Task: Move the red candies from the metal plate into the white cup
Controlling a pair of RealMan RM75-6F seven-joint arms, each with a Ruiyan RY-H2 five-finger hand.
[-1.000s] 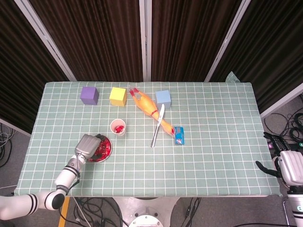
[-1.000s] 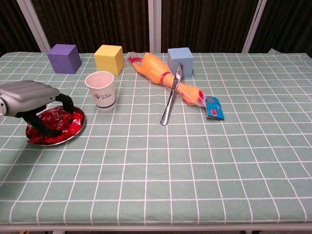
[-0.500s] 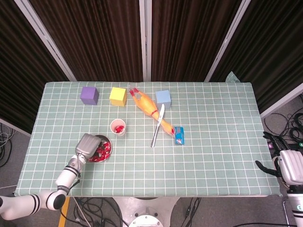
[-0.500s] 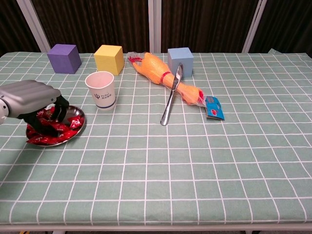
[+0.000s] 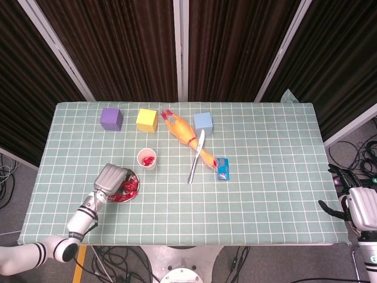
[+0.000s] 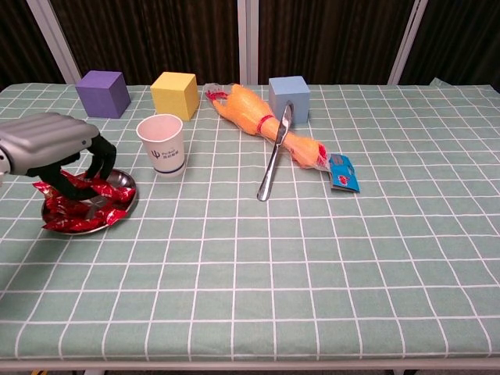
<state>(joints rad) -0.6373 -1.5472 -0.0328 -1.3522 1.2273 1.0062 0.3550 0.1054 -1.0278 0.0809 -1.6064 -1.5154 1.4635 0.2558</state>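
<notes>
The task looks partly done. In the head view at least one red candy already lies inside the white cup (image 5: pixel 146 158), while a heap of red candies (image 6: pixel 78 209) remains on the metal plate (image 6: pixel 125 205), just beside the cup on the worktop (image 6: pixel 312 258). The left robot hand (image 6: pixel 58 148) hovers over the plate, fingers curled down around a red candy. How firmly it pinches is hard to judge. The right robot hand (image 5: pixel 360 207) waits off the worktop's edge, fingers spread, partly cut off.
</notes>
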